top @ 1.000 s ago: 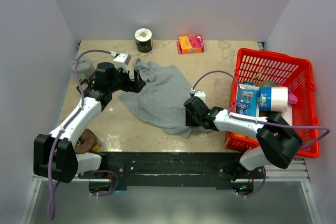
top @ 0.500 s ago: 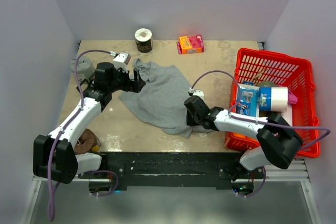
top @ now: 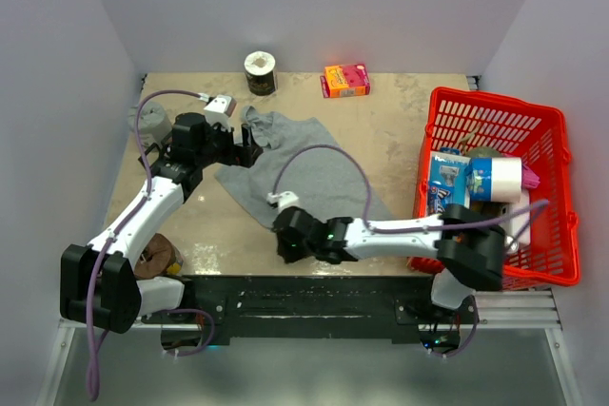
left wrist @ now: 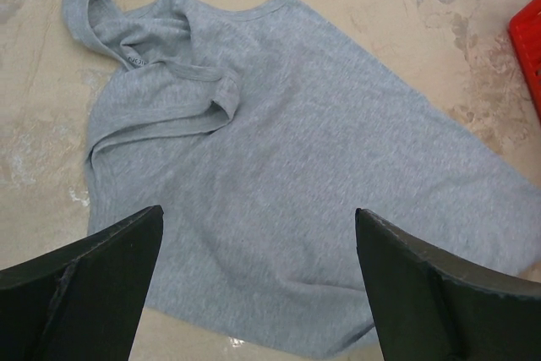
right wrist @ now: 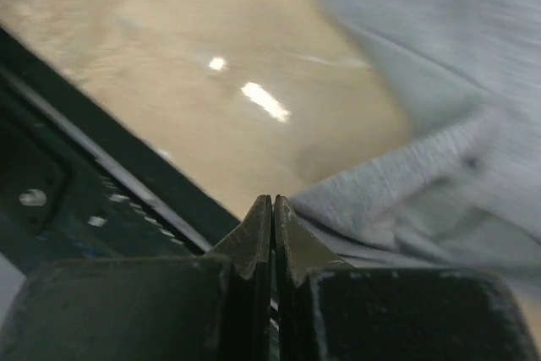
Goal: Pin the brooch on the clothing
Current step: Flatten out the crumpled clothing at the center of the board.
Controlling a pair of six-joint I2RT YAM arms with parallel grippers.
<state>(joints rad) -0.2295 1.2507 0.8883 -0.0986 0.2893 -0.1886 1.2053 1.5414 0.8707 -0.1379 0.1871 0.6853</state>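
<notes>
On table (top: 400, 111) centre: clothing (top: 314, 173), soft limp knit, light, likely bunches and slides; I'd pinch doubled edge, not flat middle. My left claw (left wrist: 258, 213) spread wide above its 10 o'clock edge. My right claw (right wrist: 272, 200) pressed together on 6 o'clock hem, cloth visibly pinched. No brooch in view.

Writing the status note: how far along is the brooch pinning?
Done: nothing; the top lies spread, no brooch visible anywhere. In hand: right gripper shut at its near hem, cloth pinched; left gripper open above the straps. Left: get the brooch, pin it.
</notes>
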